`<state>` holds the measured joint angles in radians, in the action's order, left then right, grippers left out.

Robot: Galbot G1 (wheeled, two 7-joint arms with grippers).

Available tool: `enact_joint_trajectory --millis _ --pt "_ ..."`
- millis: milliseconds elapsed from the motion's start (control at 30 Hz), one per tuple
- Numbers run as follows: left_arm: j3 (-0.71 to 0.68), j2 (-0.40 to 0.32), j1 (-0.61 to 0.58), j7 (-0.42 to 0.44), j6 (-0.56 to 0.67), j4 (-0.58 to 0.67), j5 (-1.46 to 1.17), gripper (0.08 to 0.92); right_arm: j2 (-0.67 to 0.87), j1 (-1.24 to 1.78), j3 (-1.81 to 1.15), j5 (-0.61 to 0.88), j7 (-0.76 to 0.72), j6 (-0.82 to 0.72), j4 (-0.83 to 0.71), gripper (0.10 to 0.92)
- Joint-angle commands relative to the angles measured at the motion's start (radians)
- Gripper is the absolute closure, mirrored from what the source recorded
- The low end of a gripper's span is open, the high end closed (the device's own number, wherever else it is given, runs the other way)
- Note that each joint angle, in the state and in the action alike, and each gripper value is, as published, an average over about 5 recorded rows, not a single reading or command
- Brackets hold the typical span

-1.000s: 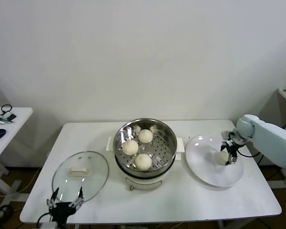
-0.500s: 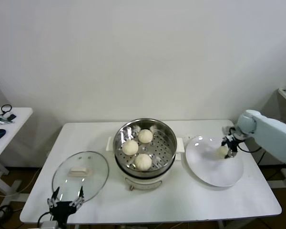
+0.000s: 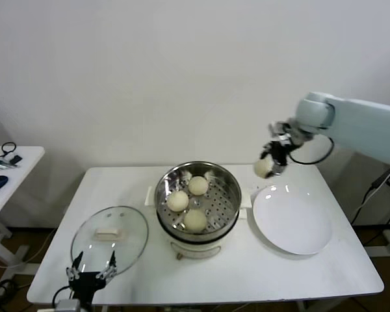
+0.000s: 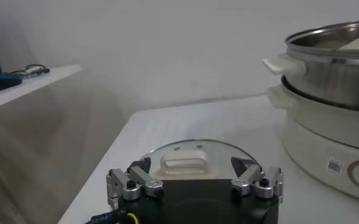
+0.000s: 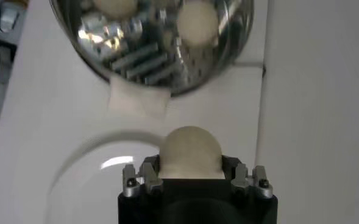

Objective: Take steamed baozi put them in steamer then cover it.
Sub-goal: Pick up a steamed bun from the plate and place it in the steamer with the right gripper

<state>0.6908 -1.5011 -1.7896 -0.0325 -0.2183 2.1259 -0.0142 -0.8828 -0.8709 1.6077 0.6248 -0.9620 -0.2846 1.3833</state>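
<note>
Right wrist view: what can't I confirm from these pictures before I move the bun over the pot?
- Right gripper: the baozi hides the finger contact in the right wrist view; too small in the head view.
- Steamer: its far part is cut off by the right wrist view's edge, so only two buns show there.
- Cover: its near rim is hidden behind the left gripper in the left wrist view.

plain white wall (image 3: pixel 149 71), white table (image 3: pixel 247 273), smaller white side table (image 3: pixel 16 170) at left with cables
</note>
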Motion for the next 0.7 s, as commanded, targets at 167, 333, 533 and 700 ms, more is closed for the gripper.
enact_joint_trajectory --millis 167,333,533,700 --pt "0.007 0.004 -0.008 0.000 -0.001 0.005 -0.001 0.177 -0.160 0.015 0.045 0.186 0.208 -0.206 0.200 0.364" --pt "0.006 0.003 -0.008 0.000 -0.001 0.003 -0.002 0.177 -0.169 0.106 0.027 0.136 0.231 -0.227 0.157 0.361" --pt "0.006 0.003 -0.005 0.000 -0.001 -0.002 -0.002 0.177 -0.163 0.172 0.017 0.078 0.242 -0.233 0.136 0.361" --pt "0.003 0.002 -0.004 0.002 0.003 -0.003 -0.002 0.177 -0.169 0.220 -0.011 0.052 0.252 -0.237 0.101 0.361"
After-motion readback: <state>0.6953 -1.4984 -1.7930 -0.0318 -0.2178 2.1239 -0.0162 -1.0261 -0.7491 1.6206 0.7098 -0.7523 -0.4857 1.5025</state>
